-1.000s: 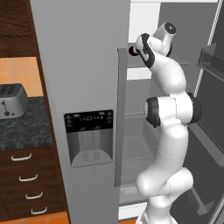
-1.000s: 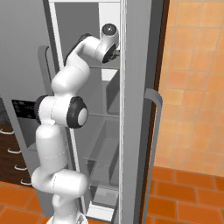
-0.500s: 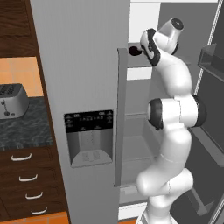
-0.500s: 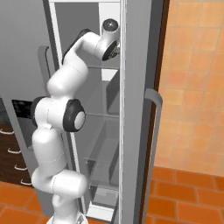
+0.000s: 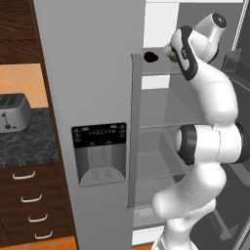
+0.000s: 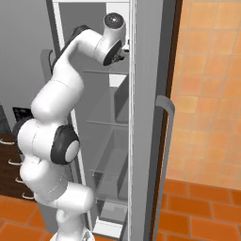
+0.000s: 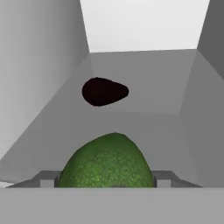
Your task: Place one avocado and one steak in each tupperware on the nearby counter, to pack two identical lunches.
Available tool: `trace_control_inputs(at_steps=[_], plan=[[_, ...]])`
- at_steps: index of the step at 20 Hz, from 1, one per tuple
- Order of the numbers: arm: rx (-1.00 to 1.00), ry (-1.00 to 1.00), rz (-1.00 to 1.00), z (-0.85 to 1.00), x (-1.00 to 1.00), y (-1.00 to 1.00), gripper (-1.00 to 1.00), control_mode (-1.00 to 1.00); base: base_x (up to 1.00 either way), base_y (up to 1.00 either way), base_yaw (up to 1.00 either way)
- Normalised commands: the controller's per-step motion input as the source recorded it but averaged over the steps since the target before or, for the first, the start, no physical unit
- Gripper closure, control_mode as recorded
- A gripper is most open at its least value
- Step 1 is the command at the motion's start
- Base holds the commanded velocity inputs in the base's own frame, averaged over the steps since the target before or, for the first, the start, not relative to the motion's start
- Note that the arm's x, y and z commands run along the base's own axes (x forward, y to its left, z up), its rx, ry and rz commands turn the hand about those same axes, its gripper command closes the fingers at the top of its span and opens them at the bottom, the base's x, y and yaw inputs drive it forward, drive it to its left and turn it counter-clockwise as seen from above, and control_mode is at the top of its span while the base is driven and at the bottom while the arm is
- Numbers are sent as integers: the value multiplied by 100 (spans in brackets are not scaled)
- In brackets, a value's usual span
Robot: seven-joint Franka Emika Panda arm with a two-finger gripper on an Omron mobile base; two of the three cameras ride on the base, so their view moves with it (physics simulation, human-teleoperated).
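Note:
A green avocado (image 7: 106, 164) sits low in the hand view, with a grey fingertip (image 7: 48, 178) against each of its sides. My gripper (image 7: 106, 179) is shut on it, at the fridge's top shelf (image 5: 158, 68). The left base view shows the gripper (image 5: 171, 53) with a bit of green at its tip. A dark rounded lump (image 7: 105, 91) lies further along the same shelf, also seen as a maroon lump (image 5: 150, 56); whether it is a steak I cannot tell. The tupperware is out of view. The dark speckled counter (image 5: 24, 141) lies to the left.
A silver toaster (image 5: 12, 112) stands on the counter over drawers (image 5: 29, 200). The closed fridge door with its dispenser (image 5: 100, 154) stands left of the arm. An open door with a handle (image 6: 162, 155) stands on the right. Lower shelves (image 5: 161, 146) are bare.
The wrist has swung upward and the hand has shifted a little to the right along the top shelf. The jaws keep about the same width.

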Motion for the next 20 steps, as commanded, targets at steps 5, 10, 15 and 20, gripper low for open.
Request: trace_control_inputs(at_steps=[5,10,15,20], plan=[[0,0,1,0,-100,55,100,-100,0,0,0],[0,0,1,0,-100,30,100,-100,0,0,0],[0,-1,0,0,-100,10,100,-100,0,0,0],[0,-1,1,0,-100,19,100,-100,0,0,0]])
